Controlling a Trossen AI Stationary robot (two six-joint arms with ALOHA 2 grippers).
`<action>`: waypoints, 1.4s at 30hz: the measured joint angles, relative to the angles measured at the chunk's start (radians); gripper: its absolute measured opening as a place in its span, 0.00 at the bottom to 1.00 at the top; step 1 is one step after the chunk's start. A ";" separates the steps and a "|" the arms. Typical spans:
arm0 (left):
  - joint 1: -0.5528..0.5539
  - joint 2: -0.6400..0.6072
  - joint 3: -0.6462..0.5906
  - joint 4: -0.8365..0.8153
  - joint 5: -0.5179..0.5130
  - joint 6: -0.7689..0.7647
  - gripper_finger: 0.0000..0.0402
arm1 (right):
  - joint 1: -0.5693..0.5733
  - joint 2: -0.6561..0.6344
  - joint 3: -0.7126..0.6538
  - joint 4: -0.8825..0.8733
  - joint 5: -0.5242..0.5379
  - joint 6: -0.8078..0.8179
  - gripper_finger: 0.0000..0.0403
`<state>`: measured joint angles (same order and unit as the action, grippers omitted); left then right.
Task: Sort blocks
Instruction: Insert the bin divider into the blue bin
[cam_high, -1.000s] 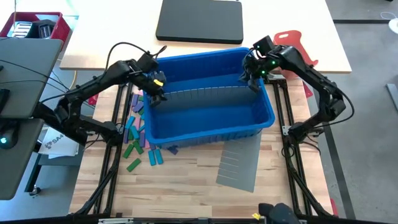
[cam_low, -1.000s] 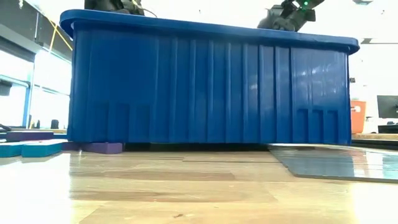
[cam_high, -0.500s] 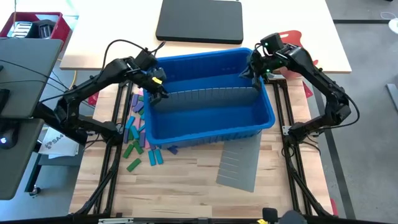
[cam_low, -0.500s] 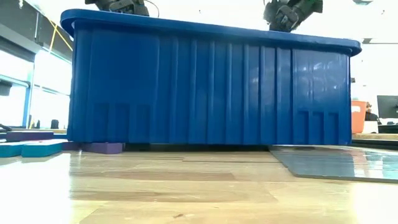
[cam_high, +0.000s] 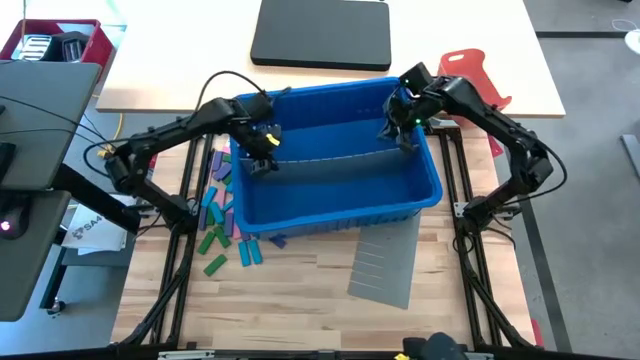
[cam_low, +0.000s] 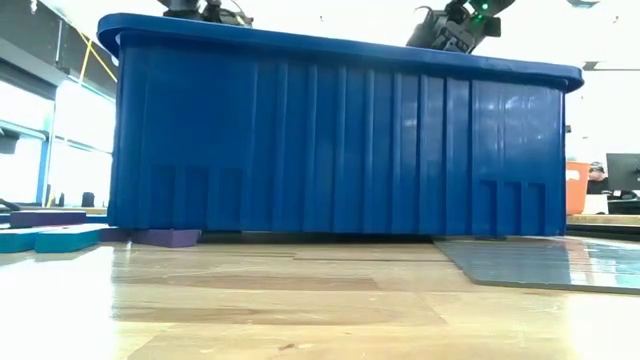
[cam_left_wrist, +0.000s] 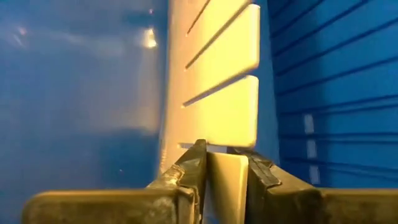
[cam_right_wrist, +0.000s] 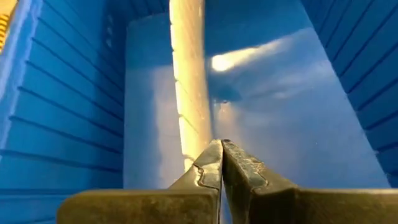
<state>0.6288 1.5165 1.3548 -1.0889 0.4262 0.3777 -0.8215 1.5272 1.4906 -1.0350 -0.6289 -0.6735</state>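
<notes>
blocks (cam_high: 215, 210) partly hidden behind blue bin (cam_high: 330, 205)

Both arms reach inward, left gripper (cam_high: 266, 152) still slightly open, right gripper (cam_high: 398, 128) pinched shut, angled downward.

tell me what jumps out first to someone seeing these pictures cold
The big blue bin in the middle of the wooden table dominates. Both arms reach into it, the left gripper closing on one end and the right gripper pinching the other end of a slotted divider sheet that stands on edge across the bin. Coloured blocks lie scattered on the table beside the bin's left wall, and a second grey divider sheet lies flat in front of it.
</notes>
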 joint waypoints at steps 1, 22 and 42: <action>-0.004 0.005 0.000 -0.002 0.002 0.003 0.12 | 0.000 -0.001 0.000 0.001 0.010 -0.006 0.01; 0.019 0.039 0.004 0.003 -0.006 -0.128 0.09 | -0.012 -0.014 0.000 0.107 0.101 -0.008 0.01; 0.040 0.007 0.188 -0.054 -0.071 -0.160 0.26 | -0.008 -0.014 0.000 0.109 0.098 -0.008 0.01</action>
<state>0.6684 1.5230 1.5423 -1.1428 0.3553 0.2180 -0.8295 1.5131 1.4906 -0.9260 -0.5304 -0.6811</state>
